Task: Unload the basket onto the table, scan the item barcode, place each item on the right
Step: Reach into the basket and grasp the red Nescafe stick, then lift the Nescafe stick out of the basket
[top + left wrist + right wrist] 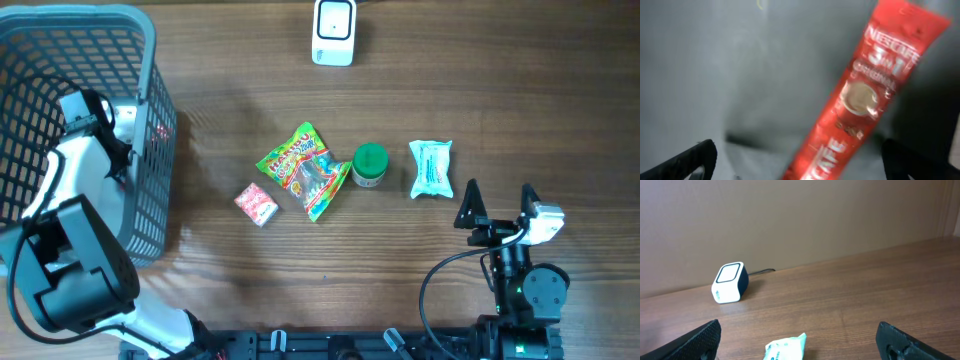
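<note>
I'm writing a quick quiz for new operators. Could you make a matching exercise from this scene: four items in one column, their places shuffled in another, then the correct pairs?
Items
1. scanner
2. green-lidded jar
3. red coffee stick
4. white packet

Places
A. rightmost in the row of items
B. in the grey basket
C. alone at the far edge of the table
D. between the snack bag and the white packet

Pairs: 1-C, 2-D, 3-B, 4-A
</note>
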`<state>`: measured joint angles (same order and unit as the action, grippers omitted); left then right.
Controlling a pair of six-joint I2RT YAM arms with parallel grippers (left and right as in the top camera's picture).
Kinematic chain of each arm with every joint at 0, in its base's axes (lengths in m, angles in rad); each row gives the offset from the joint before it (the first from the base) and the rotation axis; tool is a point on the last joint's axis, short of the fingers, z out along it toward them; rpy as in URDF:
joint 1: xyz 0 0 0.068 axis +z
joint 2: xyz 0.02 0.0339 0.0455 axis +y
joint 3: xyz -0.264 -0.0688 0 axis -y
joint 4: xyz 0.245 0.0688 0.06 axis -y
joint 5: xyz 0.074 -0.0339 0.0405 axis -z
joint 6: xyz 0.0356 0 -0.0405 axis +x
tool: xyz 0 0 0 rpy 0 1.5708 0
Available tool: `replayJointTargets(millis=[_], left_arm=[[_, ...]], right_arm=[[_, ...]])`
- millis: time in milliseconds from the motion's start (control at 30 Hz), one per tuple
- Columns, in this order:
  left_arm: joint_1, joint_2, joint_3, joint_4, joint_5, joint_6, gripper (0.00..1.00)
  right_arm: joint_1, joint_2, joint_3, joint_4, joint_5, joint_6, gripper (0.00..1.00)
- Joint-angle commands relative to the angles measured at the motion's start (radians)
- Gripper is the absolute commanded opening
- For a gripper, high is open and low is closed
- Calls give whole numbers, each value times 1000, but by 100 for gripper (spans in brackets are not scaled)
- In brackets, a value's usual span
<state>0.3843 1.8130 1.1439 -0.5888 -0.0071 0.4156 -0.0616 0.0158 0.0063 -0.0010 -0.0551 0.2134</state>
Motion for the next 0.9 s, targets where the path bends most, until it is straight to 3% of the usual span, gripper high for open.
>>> replayJointTargets(millis=[0,133,200,233,433,700,867], left_arm=[[-6,85,-13,-14,21,56,96],[-4,89,-12,15,6,46,64],[1,89,-12,17,14,45,21],[5,89,-12,17,14,45,6],[18,51,16,-21,-14,23,4],[59,-262,213,-79,-71,-344,4],[55,-504,218,-109,1,-447,4]], right_arm=[[3,-2,-1,2,10,-11,100],[3,-2,-1,2,10,-11,100],[3,-2,-1,2,10,-11,100],[3,-2,-1,2,10,-11,100],[3,-2,-1,2,10,-11,100],[3,-2,-1,2,10,-11,100],[3,-2,-1,2,10,-11,100]])
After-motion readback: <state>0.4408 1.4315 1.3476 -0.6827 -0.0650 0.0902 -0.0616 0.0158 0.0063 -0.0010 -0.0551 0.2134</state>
